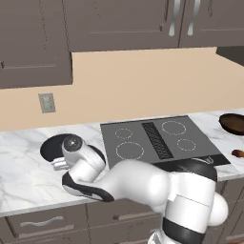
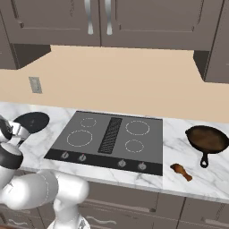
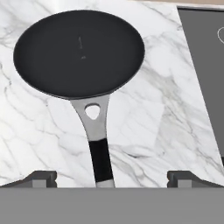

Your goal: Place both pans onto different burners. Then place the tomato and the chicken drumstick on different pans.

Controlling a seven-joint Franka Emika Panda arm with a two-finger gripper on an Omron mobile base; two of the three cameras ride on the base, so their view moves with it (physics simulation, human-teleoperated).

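You are at the very start: neither pan sits on a burner yet, and no food is in a pan, so all four placements are still ahead of you. The black skillet (image 3: 78, 52) lies on the marble counter (image 3: 166, 113) left of the cooktop (image 1: 159, 140), near the counter's back edge, with its handle (image 3: 98, 140) pointing toward the front edge. The gripper (image 3: 111, 177) hovers over that handle with its jaws spread fully wide, the two finger tips standing well apart on either side of the black grip and touching nothing, so nothing is held. The skillet looks flat, shallow and matte black, with a silver neck pierced by a hole that runs into a black grip with a silver end. The brown pan (image 2: 207, 138) rests on the counter to the right of the cooktop, deeper and glossy, its dark handle pointing toward the front edge. The chicken drumstick (image 2: 181, 171) lies just in front of it, near the front edge and close to the cooktop's right front corner, small and orange-brown with a thin bone end. All four white burner rings (image 2: 79, 137) are bare. The tomato I cannot find for you. Judging from this, closing on the skillet handle is your first step
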